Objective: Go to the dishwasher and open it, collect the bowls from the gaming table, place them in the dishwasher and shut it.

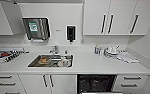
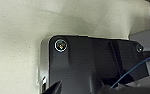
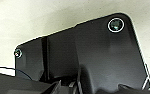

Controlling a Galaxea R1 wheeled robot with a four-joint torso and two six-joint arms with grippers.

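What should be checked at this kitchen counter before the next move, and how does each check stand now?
1. Dishwasher open: ok, its dark interior shows below the counter.
2. Robot facing the dishwasher: ok, the opening sits low in the head view, right of centre.
3. Bowls in the dishwasher: cannot tell, the interior is too dark.
4. Something orange in the sink: cannot tell whether it is a bowl.
5. Either gripper carrying something: cannot tell from the wrist views.

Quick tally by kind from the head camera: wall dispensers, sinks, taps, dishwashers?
Wall dispensers: 2 (paper towel dispenser, soap dispenser)
Sink: 1
Tap: 1
Dishwasher, standing open: 1
Total: 5
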